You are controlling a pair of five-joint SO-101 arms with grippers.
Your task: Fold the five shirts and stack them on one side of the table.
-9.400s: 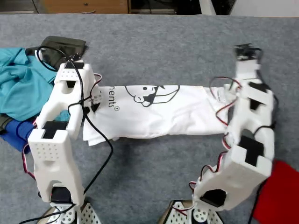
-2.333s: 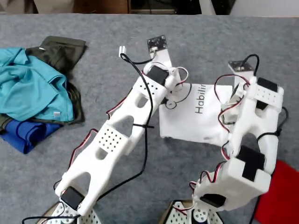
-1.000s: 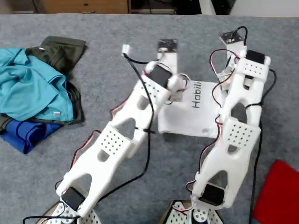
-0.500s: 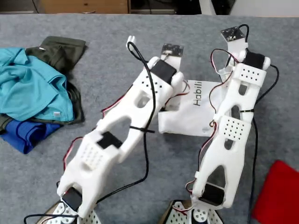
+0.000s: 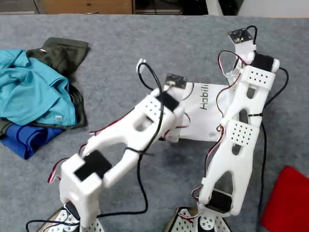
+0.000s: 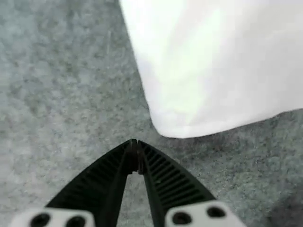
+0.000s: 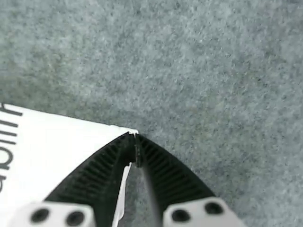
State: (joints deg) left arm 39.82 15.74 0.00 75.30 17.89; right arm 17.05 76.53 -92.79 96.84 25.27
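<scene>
A white shirt (image 5: 198,123) with black print lies folded into a rough square on the grey table (image 5: 120,38), between my two arms. In the left wrist view the left gripper (image 6: 135,153) is shut with nothing in it, on bare table just off a corner of the white shirt (image 6: 213,61). In the high view the left gripper (image 5: 166,137) sits at the shirt's near left corner. The right gripper (image 7: 136,147) is shut, its tip at a far corner of the white shirt (image 7: 57,142). In the high view the right gripper (image 5: 232,83) is mostly under its arm.
At the left edge a teal shirt (image 5: 34,94) lies crumpled over a dark olive one (image 5: 65,50) and a blue one (image 5: 24,137). A red shirt (image 5: 287,203) lies at the near right corner. Wooden furniture (image 5: 87,6) stands behind the table.
The shirt, a long strip earlier, is now folded to a square. In the last half second the left arm drew back from the shirt's far left edge to its near left corner. The right arm kept still.
</scene>
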